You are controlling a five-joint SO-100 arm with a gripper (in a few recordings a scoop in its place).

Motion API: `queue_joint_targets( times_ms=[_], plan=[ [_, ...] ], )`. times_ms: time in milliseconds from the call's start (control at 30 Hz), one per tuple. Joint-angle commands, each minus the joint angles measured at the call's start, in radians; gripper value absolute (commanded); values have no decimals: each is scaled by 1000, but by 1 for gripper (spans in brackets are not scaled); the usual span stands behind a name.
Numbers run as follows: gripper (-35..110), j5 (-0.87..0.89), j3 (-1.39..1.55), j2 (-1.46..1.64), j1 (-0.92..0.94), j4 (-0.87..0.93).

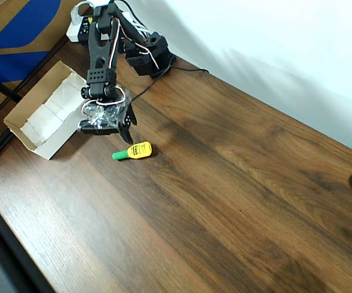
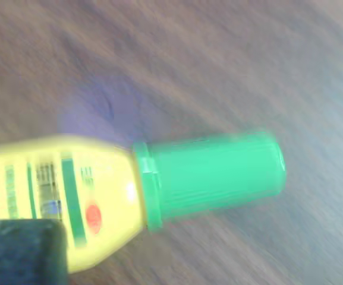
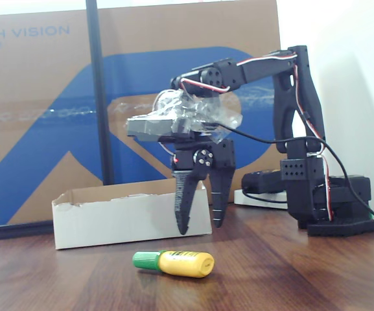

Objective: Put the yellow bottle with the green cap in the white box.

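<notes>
top left of the fixed view: blue-grey capitals reading "ch vision", cut off at the picture's left edge, printed on the brown-and-blue cardboard panel behind the table. on the yellow bottle with the green cap: a label with dark print, too small to read in the fixed view and in the overhead view. in the wrist view, same label seen close: dark green bars, a red dot, rows of blurred print, none legible. no other readable text, number or sign anywhere.
</notes>
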Motion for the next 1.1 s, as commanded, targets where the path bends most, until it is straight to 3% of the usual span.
queue_joint_targets(
  times_ms=[0,533,1067],
  plan=[
    [27,-12,-118,-3,6,23],
    [28,-12,-414,-276,37,80],
    [26,0,-345,-304,20,100]
  ],
)
